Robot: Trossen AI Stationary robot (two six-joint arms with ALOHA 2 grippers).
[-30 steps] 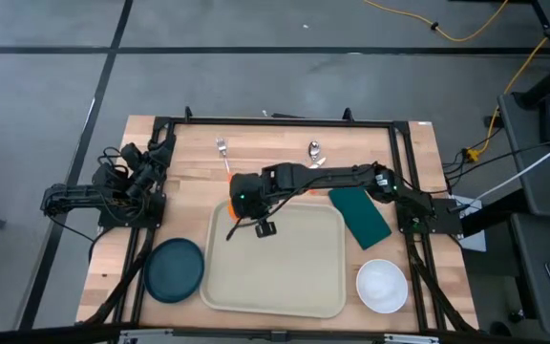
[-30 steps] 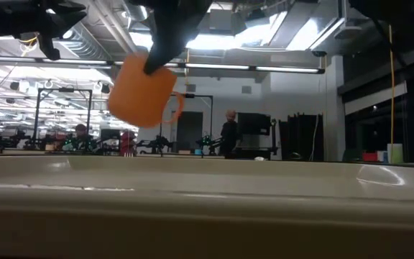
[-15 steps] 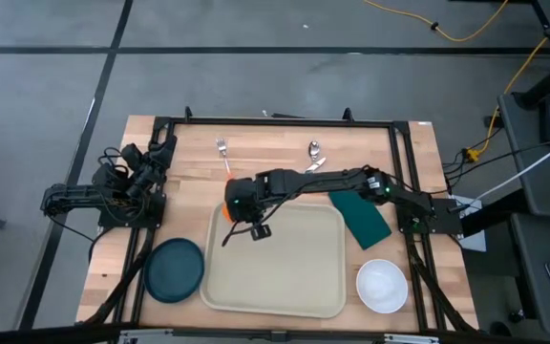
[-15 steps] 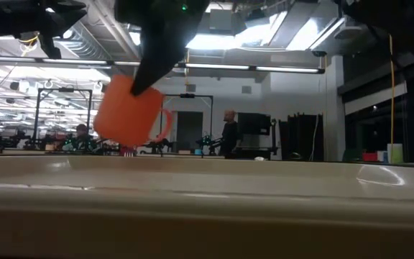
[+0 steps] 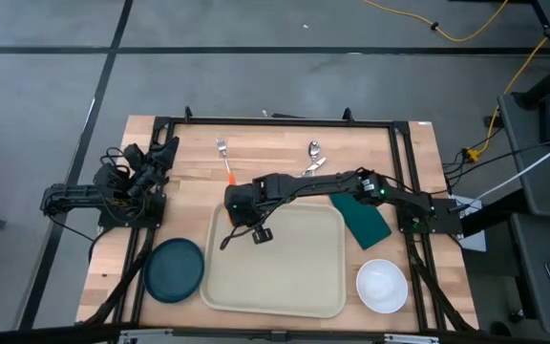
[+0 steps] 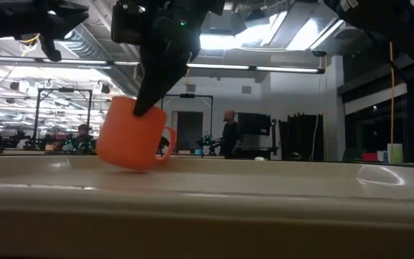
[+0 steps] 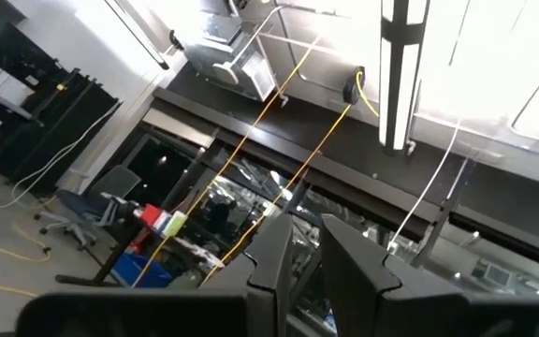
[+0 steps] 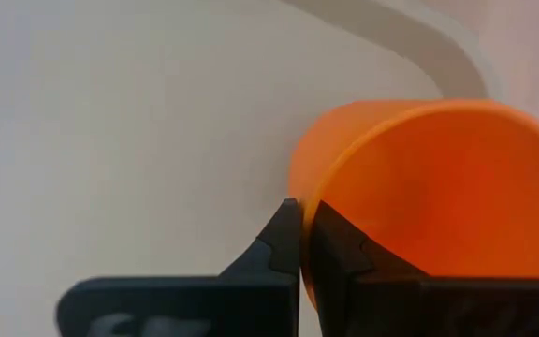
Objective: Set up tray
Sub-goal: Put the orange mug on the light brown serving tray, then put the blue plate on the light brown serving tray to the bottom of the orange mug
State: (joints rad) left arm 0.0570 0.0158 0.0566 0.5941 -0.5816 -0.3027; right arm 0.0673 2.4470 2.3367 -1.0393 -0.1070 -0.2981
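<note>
High view: my right claw (image 5: 240,204) reaches across the worktop (image 5: 275,143) to the far left corner of the tray (image 5: 285,272). The tray lies under it and stretches away toward the near edge. The orange mug is hidden beneath my wrist here. A green cloth (image 5: 361,217) lies beside the tray's right edge, back along my right arm. A white bowl (image 5: 382,285) sits nearer the front right corner. A blue plate (image 5: 174,269) rests just left of the tray, to the front and left of the claw. A fork (image 5: 222,149) and a spoon (image 5: 312,151) lie beyond the claw on bare wood. My left claw (image 5: 165,150) waits folded at the worktop's left side, well apart from the tray.

Low view: my right claw (image 6: 144,109) comes down from above, pinched on the rim of the orange mug (image 6: 131,134). The mug is tilted, its lower edge at the tray (image 6: 207,194) floor, handle to the right. People stand in the room behind.

Left wrist view: my left claw (image 7: 307,253) points up at ceiling lights and hanging cables; its fingers (image 7: 274,257) stand a narrow gap apart, holding nothing.

Right wrist view: my right claw (image 8: 304,239) is clamped tight on the mug (image 8: 429,187) wall, one finger inside, one outside. The tray (image 8: 110,140) floor fills the background, with its raised rim curving past beyond the mug.
</note>
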